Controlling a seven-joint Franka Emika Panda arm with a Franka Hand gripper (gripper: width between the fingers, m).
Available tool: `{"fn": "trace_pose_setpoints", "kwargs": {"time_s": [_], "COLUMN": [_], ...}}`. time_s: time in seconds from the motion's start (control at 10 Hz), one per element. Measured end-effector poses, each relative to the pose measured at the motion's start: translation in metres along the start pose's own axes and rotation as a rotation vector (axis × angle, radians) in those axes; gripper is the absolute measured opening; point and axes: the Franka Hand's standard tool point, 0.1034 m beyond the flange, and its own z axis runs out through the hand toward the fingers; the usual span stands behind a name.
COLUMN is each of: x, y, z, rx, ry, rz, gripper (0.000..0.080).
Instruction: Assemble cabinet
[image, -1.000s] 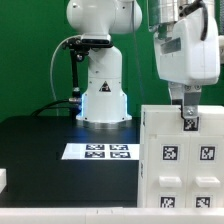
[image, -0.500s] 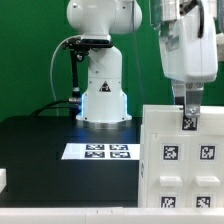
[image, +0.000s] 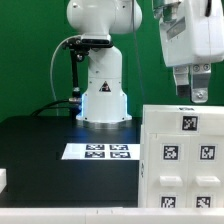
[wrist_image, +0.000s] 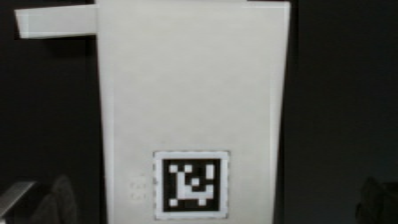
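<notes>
The cabinet is a large white box with black-and-white tags on its panels, standing at the exterior view's lower right. My gripper hangs a short way above the cabinet's top edge, clear of it, open and empty. In the wrist view the cabinet's white top face runs down the middle with one tag near my gripper. My dark fingertips stand wide apart on either side of it, touching nothing.
The marker board lies flat on the black table in front of the robot base. A small white block shows at the exterior view's left edge. A green wall stands behind.
My gripper has risen from the cabinet's top edge, where its fingers sat at the upper tag, to a short way above it.
</notes>
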Motion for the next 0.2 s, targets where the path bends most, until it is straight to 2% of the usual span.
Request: {"fn": "trace_pose_setpoints", "kwargs": {"time_s": [0.2], "x": [0.0002], "y": [0.0003], "z": [0.0009], "rx": [-0.001], "ry": [0.001], "rz": [0.0], "gripper": [0.0796]}}
